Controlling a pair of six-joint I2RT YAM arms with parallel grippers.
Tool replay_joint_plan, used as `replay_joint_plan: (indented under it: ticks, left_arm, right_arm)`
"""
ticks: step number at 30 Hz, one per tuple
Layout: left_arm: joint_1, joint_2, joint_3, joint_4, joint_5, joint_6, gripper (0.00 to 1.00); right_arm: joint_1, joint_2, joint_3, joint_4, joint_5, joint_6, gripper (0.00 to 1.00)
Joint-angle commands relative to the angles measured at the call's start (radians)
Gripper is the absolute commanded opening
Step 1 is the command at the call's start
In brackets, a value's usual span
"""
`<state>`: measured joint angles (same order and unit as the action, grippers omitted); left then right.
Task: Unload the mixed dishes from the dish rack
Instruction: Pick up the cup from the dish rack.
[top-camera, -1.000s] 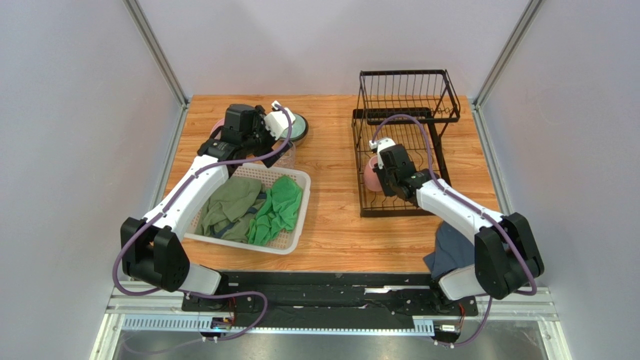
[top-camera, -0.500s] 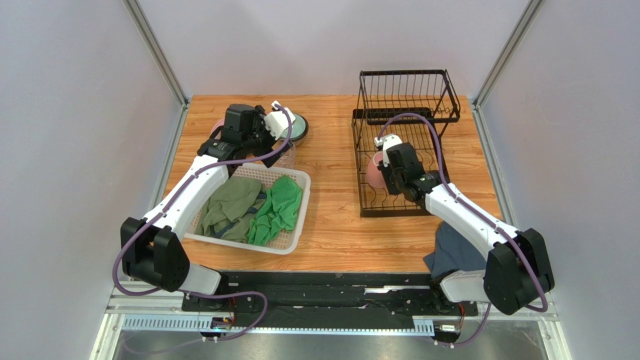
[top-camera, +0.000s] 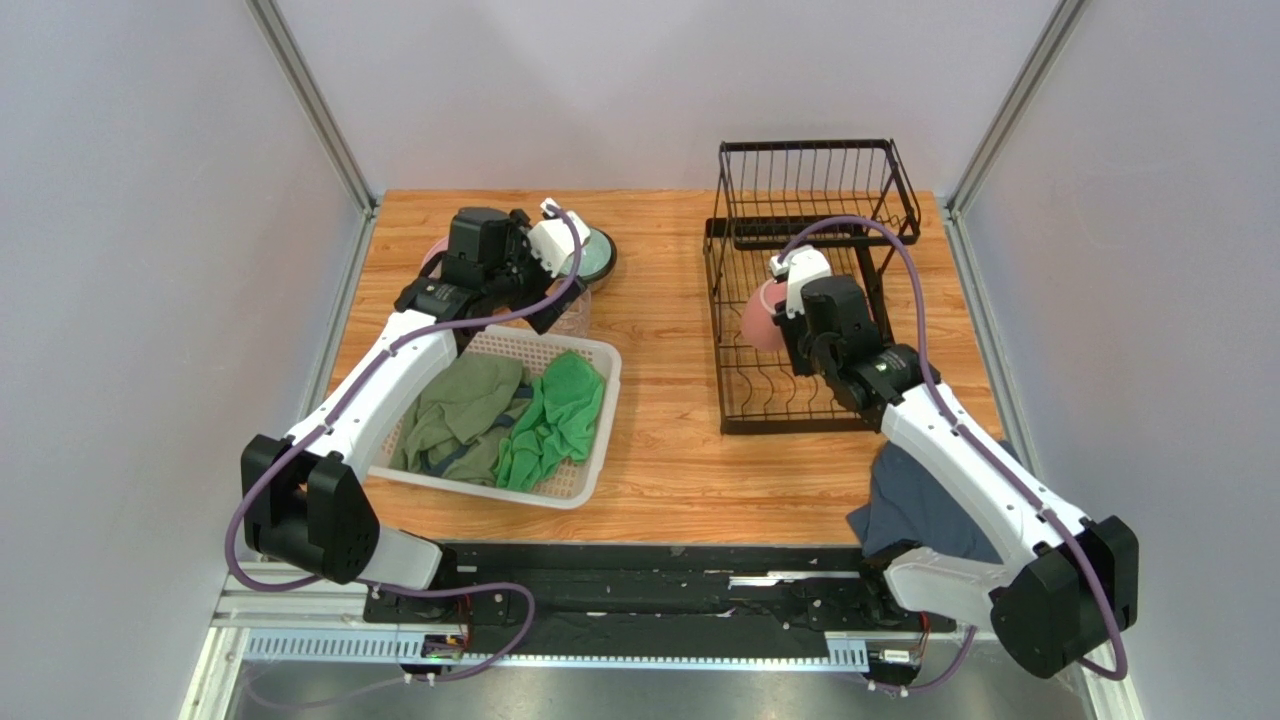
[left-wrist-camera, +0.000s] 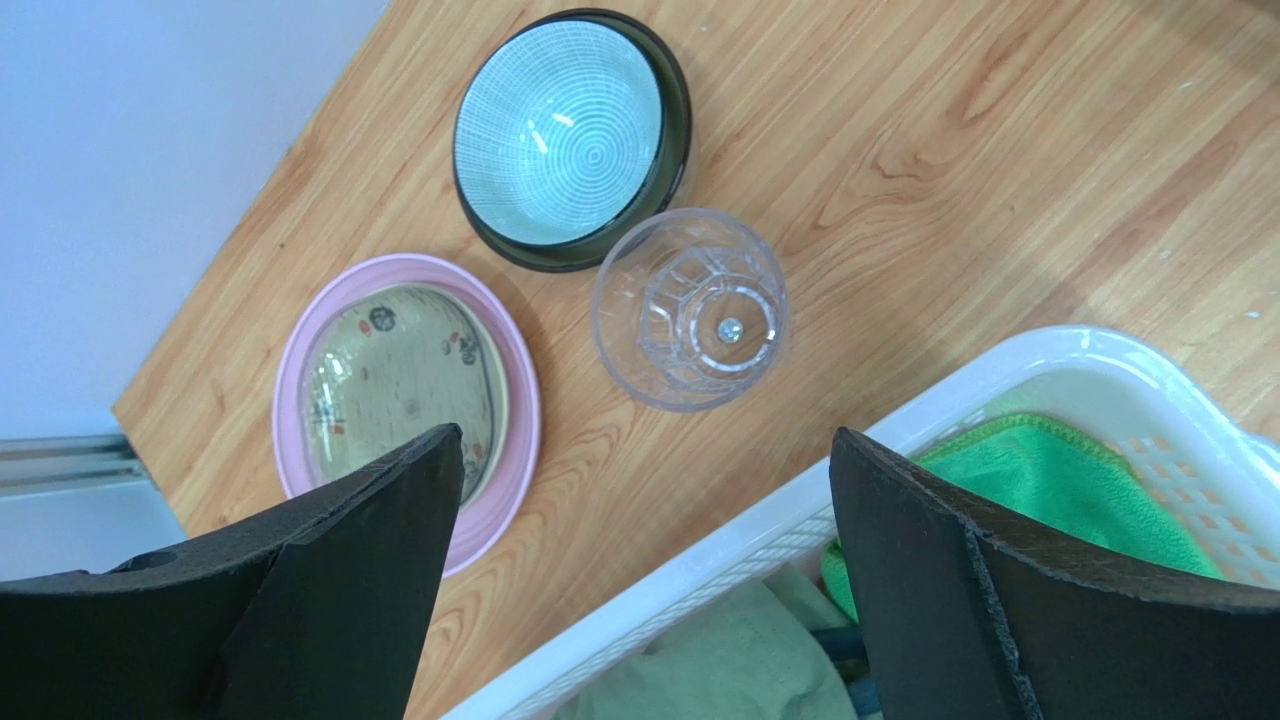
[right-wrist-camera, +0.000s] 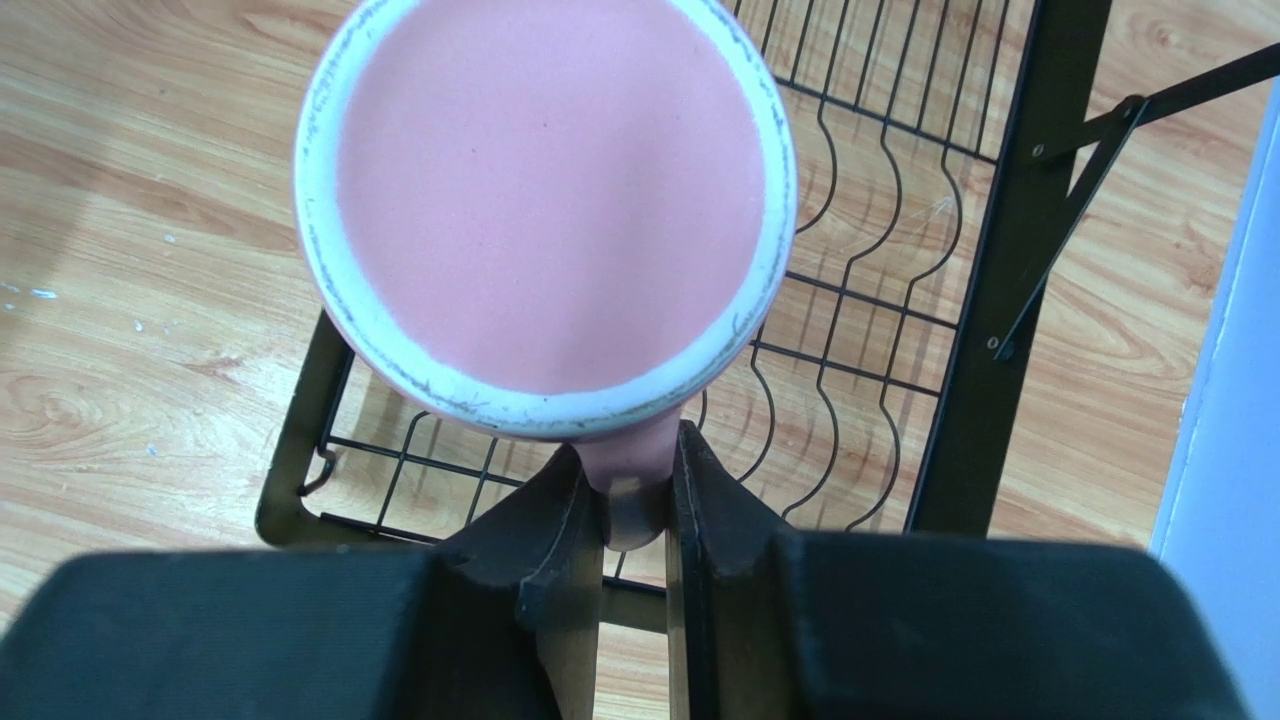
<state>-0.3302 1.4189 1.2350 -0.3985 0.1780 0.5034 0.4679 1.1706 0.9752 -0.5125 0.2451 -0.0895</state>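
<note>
Right gripper: pinches pink mug by its handle, mostly hidden between the fingers.
Left gripper: spread wide; clear glass cup just ahead.
Dish rack: beyond the mug, partly cut off.

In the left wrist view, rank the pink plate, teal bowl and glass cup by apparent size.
1. Pink plate, partly hidden
2. Teal bowl, only slightly smaller
3. Glass cup, clearly smallest

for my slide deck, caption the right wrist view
The right pincer grips the pink mug by its handle over the dish rack.
</note>
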Motion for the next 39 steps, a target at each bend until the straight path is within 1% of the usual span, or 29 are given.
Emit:
replay_joint_plan:
  ticks: [1,5,6,10,11,12,17,18,20,21,23,24,26,27,29,34,39]
  left_arm:
    - [0.006,-0.015,0.017,0.052,0.063,-0.069,0.99]
    - [0.006,-0.032,0.000,0.087,0.141,-0.109,0.99]
    - [0.006,-0.038,-0.014,0.101,0.171,-0.126,0.99]
    - [0.006,-0.054,-0.055,0.194,0.216,-0.151,0.99]
    - [0.005,-0.058,-0.065,0.213,0.222,-0.152,0.99]
    - [0.005,-0.066,-0.086,0.228,0.238,-0.160,0.99]
    - [0.005,-0.112,-0.172,0.384,0.302,-0.184,0.98]
    - [0.003,-0.132,-0.204,0.441,0.323,-0.193,0.98]
    - [-0.003,-0.158,-0.236,0.490,0.344,-0.200,0.97]
    - [-0.004,-0.184,-0.268,0.538,0.356,-0.207,0.97]
    - [-0.015,-0.224,-0.301,0.588,0.370,-0.219,0.97]
    - [-0.026,-0.235,-0.330,0.636,0.374,-0.223,0.96]
    - [-0.041,-0.268,-0.362,0.671,0.377,-0.217,0.96]
    - [-0.062,-0.279,-0.371,0.696,0.377,-0.212,0.96]
    - [-0.082,-0.304,-0.399,0.724,0.374,-0.198,0.95]
    - [-0.145,-0.337,-0.477,0.891,0.373,-0.175,0.95]
    - [-0.193,-0.328,-0.489,0.944,0.359,-0.172,0.95]
  right_arm:
    - [-0.009,-0.071,0.069,0.068,-0.041,0.005,0.00]
    - [-0.021,-0.100,0.080,0.060,-0.167,0.036,0.00]
    - [-0.031,-0.104,0.091,0.060,-0.229,0.045,0.00]
    - [-0.055,-0.097,0.138,0.046,-0.403,0.082,0.00]
    - [-0.060,-0.092,0.151,0.042,-0.433,0.124,0.00]
    - [-0.072,-0.083,0.161,0.037,-0.495,0.134,0.00]
    - [-0.092,-0.058,0.218,0.031,-0.659,0.192,0.00]
    - [-0.095,-0.054,0.224,0.034,-0.708,0.213,0.00]
    - [-0.103,-0.043,0.237,0.037,-0.753,0.235,0.00]
    - [-0.115,-0.039,0.240,0.045,-0.808,0.247,0.00]
    - [-0.135,-0.019,0.241,0.067,-0.868,0.295,0.00]
    - [-0.159,-0.005,0.243,0.078,-0.942,0.312,0.00]
    - [-0.186,0.041,0.261,0.098,-1.013,0.367,0.00]
    - [-0.202,0.056,0.270,0.103,-1.077,0.381,0.00]
    - [-0.212,0.090,0.284,0.109,-1.118,0.402,0.00]
    - [-0.218,0.138,0.312,0.167,-1.237,0.459,0.00]
    - [-0.219,0.188,0.335,0.186,-1.336,0.504,0.00]
